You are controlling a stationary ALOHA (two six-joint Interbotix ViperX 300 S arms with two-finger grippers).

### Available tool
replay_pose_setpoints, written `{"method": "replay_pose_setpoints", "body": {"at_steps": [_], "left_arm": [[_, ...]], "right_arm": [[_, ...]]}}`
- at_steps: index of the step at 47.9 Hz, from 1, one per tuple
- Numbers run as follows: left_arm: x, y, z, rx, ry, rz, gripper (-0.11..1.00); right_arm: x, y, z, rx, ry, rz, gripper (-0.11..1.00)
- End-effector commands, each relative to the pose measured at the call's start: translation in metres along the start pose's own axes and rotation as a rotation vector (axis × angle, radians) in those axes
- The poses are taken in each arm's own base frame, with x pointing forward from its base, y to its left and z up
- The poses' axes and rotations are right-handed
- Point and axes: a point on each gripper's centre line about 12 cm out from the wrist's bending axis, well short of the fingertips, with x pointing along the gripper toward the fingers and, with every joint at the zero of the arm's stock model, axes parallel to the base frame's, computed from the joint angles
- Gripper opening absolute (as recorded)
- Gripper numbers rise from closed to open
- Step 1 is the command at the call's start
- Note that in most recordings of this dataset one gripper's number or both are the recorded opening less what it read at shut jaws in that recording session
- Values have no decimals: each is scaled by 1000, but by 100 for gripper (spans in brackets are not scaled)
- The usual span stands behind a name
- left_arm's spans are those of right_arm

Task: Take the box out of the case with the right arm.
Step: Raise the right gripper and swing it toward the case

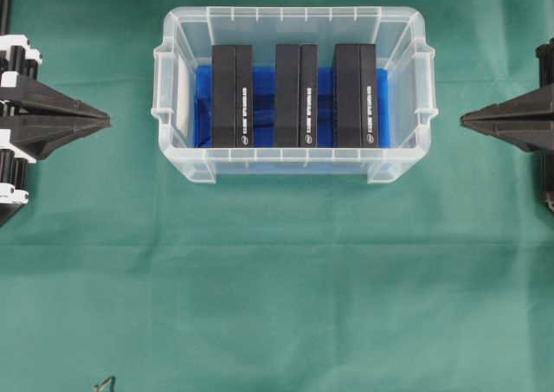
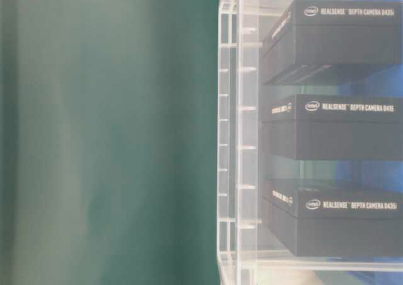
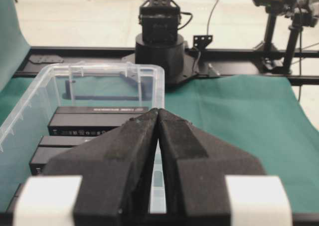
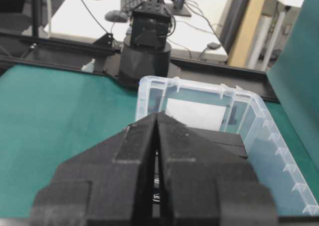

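Boxes [image 1: 355, 95], three of them, stand on edge side by side in the case [image 1: 407, 158], on its blue lining, with gaps between them. The case sits mid-table on the green cloth [image 1: 277, 271]. Neither arm has started: the right gripper [image 1: 462, 120] hangs outside the case's right wall, jaws pressed together and holding nothing, and the left gripper [image 1: 109, 118] mirrors it at the left wall, likewise closed and empty.

To do this step well, I judge the right arm should open its jaws wide before going in, rise clear of the ribbed rim, then descend straight over the nearest box, the rightmost. The fingers should straddle its narrow thickness, one in the gap toward the middle box, one toward the wall. A straight lift should avoid dragging the neighbour or tipping the case.
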Motion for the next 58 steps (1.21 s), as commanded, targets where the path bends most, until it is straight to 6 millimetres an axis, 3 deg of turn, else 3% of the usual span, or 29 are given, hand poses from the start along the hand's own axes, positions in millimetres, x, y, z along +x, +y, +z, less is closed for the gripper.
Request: {"method": "replay_pose_setpoints", "body": {"at_steps": [1, 10, 15, 31, 38, 47, 58], "left_arm": [[4, 0, 10, 26, -20, -3, 2], [5, 0, 12, 18, 15, -3, 2], [6, 0, 17, 4, 15, -2, 2], [8, 1, 79, -9, 37, 5, 2], [7, 1, 101, -9, 69, 8, 2], [7, 1, 107, -13, 135, 11, 2], [4, 1, 102, -15, 359, 14, 2]], "right_arm": [[3, -1, 6, 6, -9, -6, 1], [8, -1, 9, 20, 52, -6, 1], [10, -1, 21, 49, 61, -9, 1], [21, -2, 95, 159, 90, -14, 1], [26, -2, 118, 162, 122, -16, 1], [30, -2, 119, 165, 220, -26, 1], [25, -2, 98, 215, 471, -59, 1]]}}
